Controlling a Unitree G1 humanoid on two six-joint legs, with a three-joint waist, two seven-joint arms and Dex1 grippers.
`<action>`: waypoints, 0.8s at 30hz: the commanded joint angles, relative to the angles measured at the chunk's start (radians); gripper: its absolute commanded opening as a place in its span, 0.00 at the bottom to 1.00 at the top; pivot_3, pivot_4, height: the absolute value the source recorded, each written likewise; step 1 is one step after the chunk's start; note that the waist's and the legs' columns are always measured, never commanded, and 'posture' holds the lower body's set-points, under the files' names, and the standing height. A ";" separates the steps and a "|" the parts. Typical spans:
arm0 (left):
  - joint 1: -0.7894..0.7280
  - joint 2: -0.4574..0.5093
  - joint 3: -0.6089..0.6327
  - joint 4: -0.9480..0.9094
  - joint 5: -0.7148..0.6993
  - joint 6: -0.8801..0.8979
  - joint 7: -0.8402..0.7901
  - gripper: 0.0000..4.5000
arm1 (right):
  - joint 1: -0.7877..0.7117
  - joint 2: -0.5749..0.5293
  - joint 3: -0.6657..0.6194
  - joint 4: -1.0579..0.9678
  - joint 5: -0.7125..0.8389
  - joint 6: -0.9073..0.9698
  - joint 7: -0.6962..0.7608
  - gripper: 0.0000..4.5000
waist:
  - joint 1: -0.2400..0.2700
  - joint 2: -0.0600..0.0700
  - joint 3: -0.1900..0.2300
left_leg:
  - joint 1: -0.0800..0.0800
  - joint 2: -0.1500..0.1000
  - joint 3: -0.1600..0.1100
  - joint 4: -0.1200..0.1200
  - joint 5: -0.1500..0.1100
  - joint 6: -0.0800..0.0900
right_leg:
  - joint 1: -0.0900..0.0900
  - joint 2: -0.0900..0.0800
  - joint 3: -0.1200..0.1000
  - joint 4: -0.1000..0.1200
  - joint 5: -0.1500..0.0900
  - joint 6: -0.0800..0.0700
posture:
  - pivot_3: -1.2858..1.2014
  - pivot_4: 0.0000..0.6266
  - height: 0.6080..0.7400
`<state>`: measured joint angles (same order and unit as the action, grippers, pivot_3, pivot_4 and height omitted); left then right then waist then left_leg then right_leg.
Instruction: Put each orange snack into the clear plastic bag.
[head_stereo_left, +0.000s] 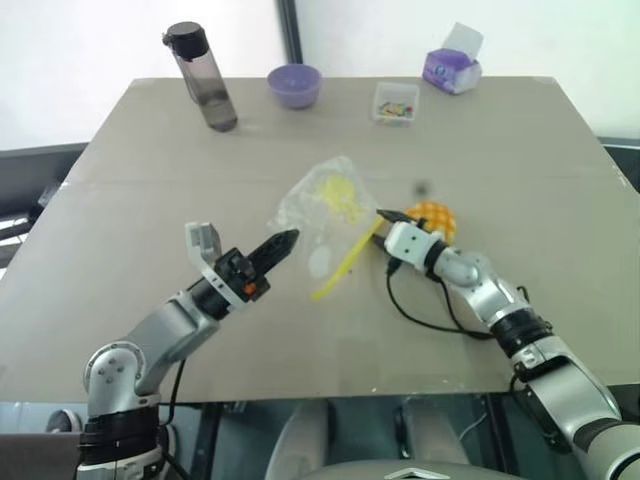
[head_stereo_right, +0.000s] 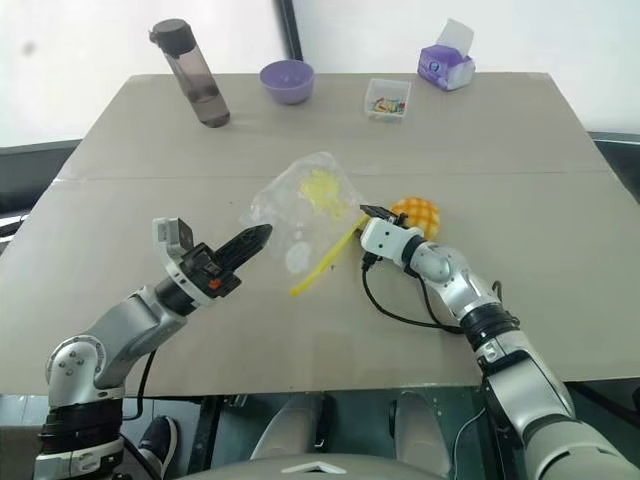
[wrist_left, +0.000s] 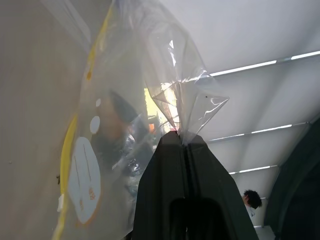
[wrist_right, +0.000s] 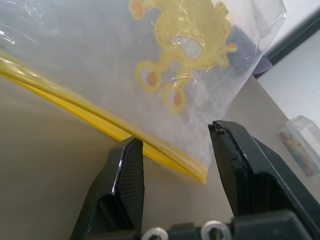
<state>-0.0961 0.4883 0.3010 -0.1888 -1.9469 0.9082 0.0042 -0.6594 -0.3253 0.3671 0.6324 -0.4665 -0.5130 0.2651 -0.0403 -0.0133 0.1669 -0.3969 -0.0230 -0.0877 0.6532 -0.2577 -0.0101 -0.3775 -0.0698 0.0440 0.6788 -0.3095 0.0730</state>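
Transparent crinkly clear plastic bag (head_stereo_right: 305, 205) with a yellow zip strip lies mid-worktop (head_stereo_right: 150, 150); all places are given relative to it. Left tool (head_stereo_right: 262, 234) is clamped tight on its near-left corner, apparently to anchor it. Right tool (wrist_right: 175, 150), jaws apart and empty, straddles the strip's end, likely to spread the mouth. Roundish orange snack (head_stereo_right: 418, 214) with grid pattern sits just right of the bag, outside it.

Clear plastic bag (head_stereo_left: 322, 205) with yellow strip along one edge, crumpled and partly lifted mid-table, orange snack (head_stereo_left: 433, 218) with criss-cross pattern lying just beside it
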 joint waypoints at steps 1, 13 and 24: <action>0.010 0.017 -0.007 -0.040 -0.021 0.001 -0.017 0.01 | -0.027 0.020 -0.006 0.008 0.002 -0.052 -0.050 0.53 | -0.002 0.000 0.000 | 0.000 0.000 0.000 0.000 0.000 0.000 | 0.000 0.000 0.000 0.000 0.000 0.000 | 0.52 0.24 1.00; 0.021 0.026 -0.022 -0.042 -0.003 -0.004 -0.018 0.00 | -0.020 0.015 0.002 0.003 -0.002 -0.086 -0.055 0.02 | -0.003 0.000 0.000 | 0.000 0.000 0.000 0.000 0.000 0.000 | 0.000 0.000 0.000 0.000 0.000 0.000 | 0.52 0.24 1.00; 0.025 0.043 0.048 -0.084 0.267 -0.077 -0.209 0.29 | -0.036 -0.030 -0.058 -0.109 0.057 -0.037 -0.017 0.00 | -0.003 0.000 0.000 | 0.000 0.000 0.000 0.000 0.000 0.000 | 0.000 0.000 0.000 0.000 0.000 0.000 | 0.52 0.24 1.00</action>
<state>-0.0658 0.5168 0.3143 -0.2475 -1.7106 0.8581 -0.1986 -0.6707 -0.3501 0.3465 0.5833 -0.4429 -0.5611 0.2459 -0.0433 -0.0131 0.1670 -0.3969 -0.0227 -0.0873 0.6531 -0.2576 -0.0101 -0.3776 -0.0696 0.0443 0.6789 -0.3095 0.0730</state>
